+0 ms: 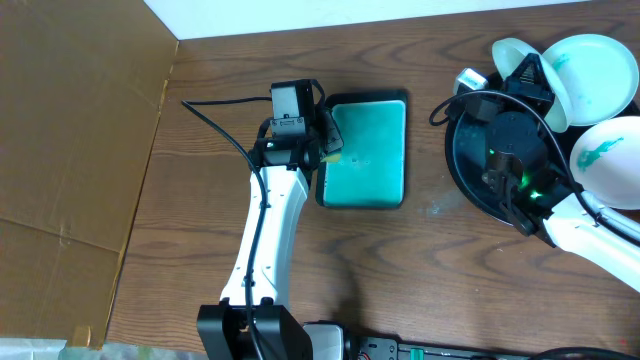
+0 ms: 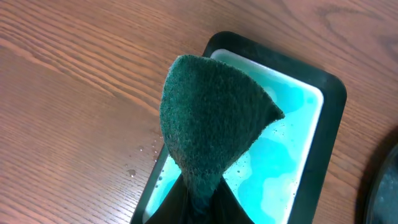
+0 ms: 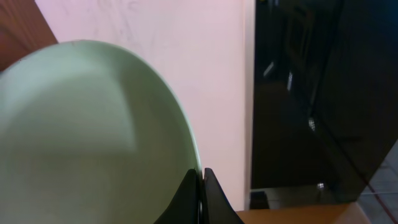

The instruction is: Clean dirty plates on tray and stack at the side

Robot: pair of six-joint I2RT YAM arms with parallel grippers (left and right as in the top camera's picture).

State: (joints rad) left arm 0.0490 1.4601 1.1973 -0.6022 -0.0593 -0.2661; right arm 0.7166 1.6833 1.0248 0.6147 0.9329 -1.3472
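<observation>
My right gripper [image 1: 527, 72] is shut on the rim of one white plate [image 1: 507, 56] and holds it tilted up above the far edge of the black tray [image 1: 470, 160]. The right wrist view shows this plate's pale face [image 3: 93, 137] with the fingers [image 3: 200, 180] pinched on its edge. Two more white plates with teal smears lie at the tray's right side, one at the back [image 1: 597, 68] and one nearer [image 1: 615, 160]. My left gripper [image 1: 332, 152] is shut on a dark green sponge [image 2: 211, 118] and holds it over the left edge of the teal dish [image 2: 298, 155].
The small rectangular teal dish [image 1: 366, 150] with a black edge holds teal liquid and sits at the table's middle. Water drops [image 2: 134, 165] lie on the wood beside it. A cardboard sheet [image 1: 70, 130] covers the left side. A cable [image 1: 215, 125] runs by the left arm.
</observation>
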